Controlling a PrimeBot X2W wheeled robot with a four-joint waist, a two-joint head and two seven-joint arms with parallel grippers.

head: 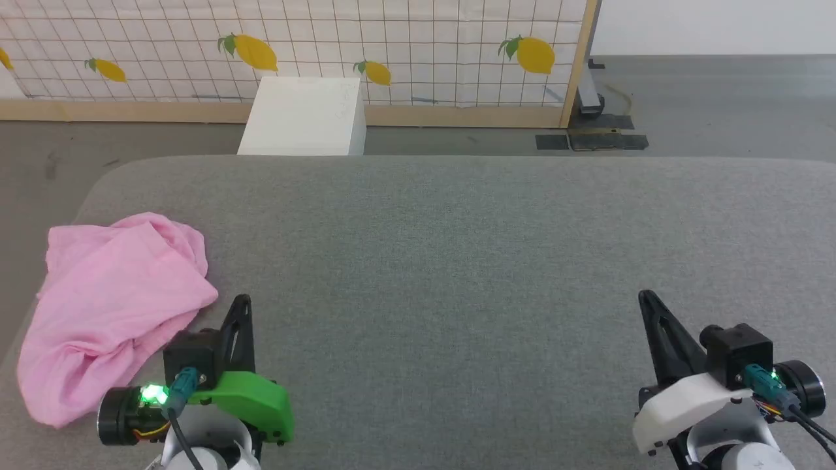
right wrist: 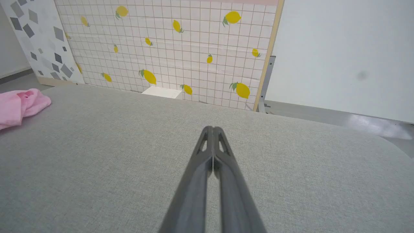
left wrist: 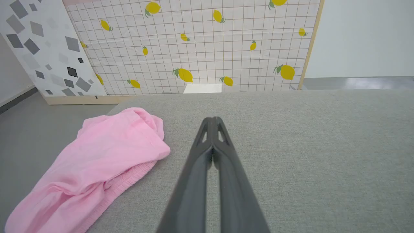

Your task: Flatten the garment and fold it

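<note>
A: "What does the dark two-fingered left gripper (head: 243,300) look like?"

B: "Long slotted fingers (left wrist: 194,181), with a bright green plastic cover (head: 255,399) behind, at seven o'clock of the head view. A small green light (head: 154,393) glows beside a teal cable plug (head: 183,382)."

A: "And the right gripper (head: 646,297)?"

B: "At five o'clock: same fingers, but a white plastic cover (head: 686,399), a black boxy camera block (head: 737,349) and thin black cables (head: 806,420)."

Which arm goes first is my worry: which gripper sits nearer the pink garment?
The left gripper, with the green housing, close beside the garment; the white-housed right gripper is far across the grey surface.
</note>
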